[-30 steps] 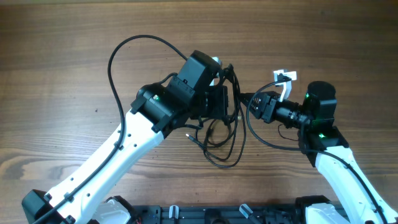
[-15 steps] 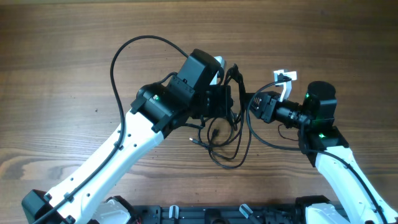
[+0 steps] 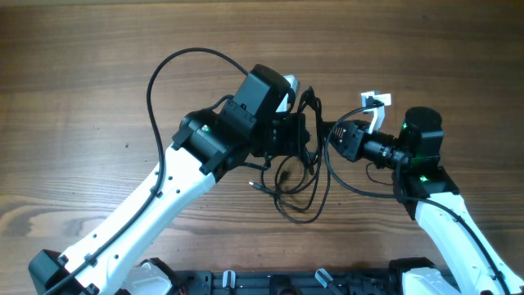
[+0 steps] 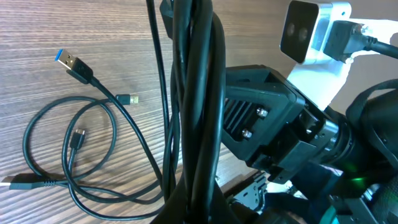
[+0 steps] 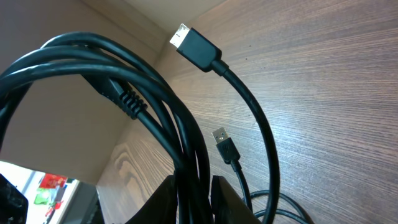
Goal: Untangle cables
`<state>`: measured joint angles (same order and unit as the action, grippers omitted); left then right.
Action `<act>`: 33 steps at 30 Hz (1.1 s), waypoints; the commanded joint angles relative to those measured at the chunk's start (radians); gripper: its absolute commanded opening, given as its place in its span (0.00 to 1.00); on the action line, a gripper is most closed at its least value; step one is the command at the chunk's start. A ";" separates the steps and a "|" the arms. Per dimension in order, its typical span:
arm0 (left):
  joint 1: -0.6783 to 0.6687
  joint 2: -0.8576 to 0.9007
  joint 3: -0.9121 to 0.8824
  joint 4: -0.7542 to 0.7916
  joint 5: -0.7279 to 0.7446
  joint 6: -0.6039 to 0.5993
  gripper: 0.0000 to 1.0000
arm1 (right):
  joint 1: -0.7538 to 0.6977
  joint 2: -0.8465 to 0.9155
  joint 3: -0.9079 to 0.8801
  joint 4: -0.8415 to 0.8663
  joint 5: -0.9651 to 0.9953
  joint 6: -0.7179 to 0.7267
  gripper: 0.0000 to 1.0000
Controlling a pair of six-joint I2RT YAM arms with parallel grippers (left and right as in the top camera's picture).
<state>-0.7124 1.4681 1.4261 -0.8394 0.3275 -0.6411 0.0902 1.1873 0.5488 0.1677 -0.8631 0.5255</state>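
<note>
The cables (image 3: 299, 187) are thin black cords bunched between my two grippers and hanging in loose loops onto the wooden table. My left gripper (image 3: 301, 135) is shut on a thick strand of the cables (image 4: 196, 112). My right gripper (image 3: 331, 133) is closing on another strand of the cables (image 5: 180, 155), close beside the left one. Loose loops (image 4: 74, 162) lie below, with a blue-tipped USB plug (image 4: 69, 63) and small plugs. A flat black plug with a silvery tip (image 5: 194, 42) and a small USB plug (image 5: 225, 144) show in the right wrist view.
A thick black arm wire (image 3: 168, 74) arcs over the table behind the left arm. A white tag or clip (image 3: 375, 102) sits by the right wrist. A black rail (image 3: 278, 283) runs along the table's front edge.
The held bundle shifted slightly right and its hanging loops redrew a little between one second ago and half a second ago. Since then almost nothing has moved.
</note>
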 commanded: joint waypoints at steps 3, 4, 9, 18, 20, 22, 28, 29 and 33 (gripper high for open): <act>0.001 0.002 0.006 0.017 0.058 -0.006 0.04 | 0.000 0.000 0.006 0.003 -0.005 -0.006 0.14; 0.001 0.002 0.006 0.018 0.058 -0.006 0.04 | 0.000 0.000 0.006 0.003 -0.005 -0.006 0.10; 0.001 0.002 0.006 0.019 0.057 -0.006 0.04 | 0.000 0.000 0.006 0.003 -0.005 -0.006 0.04; 0.001 0.002 0.006 0.010 -0.129 -0.138 0.04 | 0.000 0.000 0.006 0.002 -0.006 -0.002 0.04; 0.001 0.002 0.006 -0.003 -0.210 -0.222 0.04 | 0.000 0.000 0.006 0.002 -0.006 -0.002 0.04; 0.001 0.002 0.006 -0.030 -0.281 -0.313 0.04 | 0.000 0.000 0.006 0.002 -0.006 -0.002 0.04; 0.001 0.002 0.006 -0.066 -0.349 -0.422 0.04 | 0.000 0.000 0.006 0.002 -0.006 -0.002 0.04; 0.001 0.002 0.006 -0.066 -0.349 -0.423 0.04 | 0.000 0.000 0.006 0.002 -0.006 -0.002 0.04; 0.001 0.002 0.006 -0.067 -0.356 -0.423 0.04 | 0.000 0.000 0.006 0.002 -0.006 -0.002 0.04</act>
<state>-0.7128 1.4681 1.4261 -0.9100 0.0227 -1.0370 0.0902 1.1873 0.5488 0.1680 -0.8623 0.5220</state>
